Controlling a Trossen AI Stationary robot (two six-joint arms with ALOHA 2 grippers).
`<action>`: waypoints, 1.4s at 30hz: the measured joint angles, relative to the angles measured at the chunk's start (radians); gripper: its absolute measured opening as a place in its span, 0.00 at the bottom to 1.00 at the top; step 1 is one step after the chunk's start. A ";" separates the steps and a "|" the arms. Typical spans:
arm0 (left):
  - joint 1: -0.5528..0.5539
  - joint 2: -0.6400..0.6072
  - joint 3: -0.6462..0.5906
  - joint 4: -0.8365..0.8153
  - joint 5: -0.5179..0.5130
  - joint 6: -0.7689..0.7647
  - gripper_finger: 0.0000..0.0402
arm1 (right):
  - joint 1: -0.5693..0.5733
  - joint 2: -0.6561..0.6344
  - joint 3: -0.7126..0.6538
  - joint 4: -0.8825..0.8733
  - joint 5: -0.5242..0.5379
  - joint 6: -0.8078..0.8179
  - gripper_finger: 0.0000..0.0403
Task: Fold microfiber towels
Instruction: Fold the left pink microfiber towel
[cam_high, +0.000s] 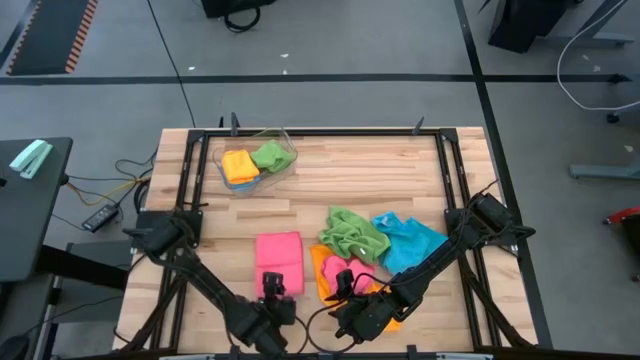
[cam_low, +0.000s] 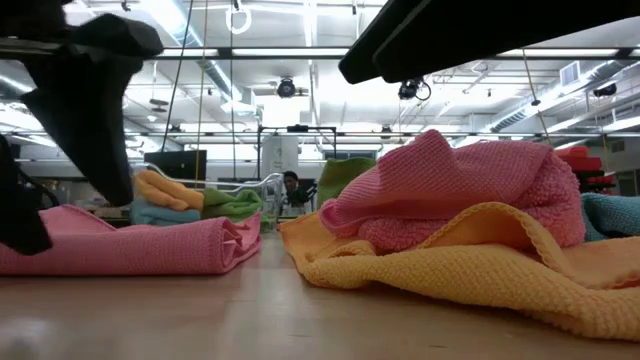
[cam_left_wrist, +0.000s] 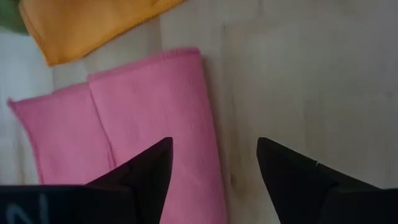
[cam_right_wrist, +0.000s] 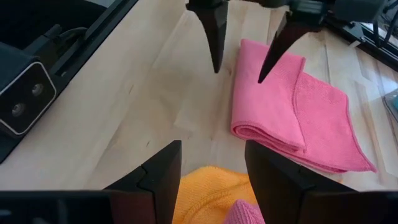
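- Wooden table on a black frame, grey floor around it.
- Folded pink towel lying flat near the front edge.
- Left gripper just above that towel's near end, fingers spread, holding nothing.
- Right gripper over the orange towel with a crumpled pink towel on top, fingers apart, empty.
- Green towel and blue towel heaped beside.
- Clear bin farther back with 3 folded towels.

Matt, nubbly cloth towels lie on a smooth pale wood table.
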 joint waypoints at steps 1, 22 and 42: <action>-0.001 0.016 0.017 -0.028 -0.002 -0.019 0.60 | 0.000 0.000 0.000 0.000 0.000 0.000 0.46; 0.037 0.102 0.028 -0.233 -0.045 -0.062 0.49 | 0.000 0.000 0.000 0.006 -0.001 -0.008 0.46; 0.057 0.061 -0.003 -0.155 0.112 0.014 0.04 | 0.002 0.000 0.000 0.012 -0.002 -0.004 0.46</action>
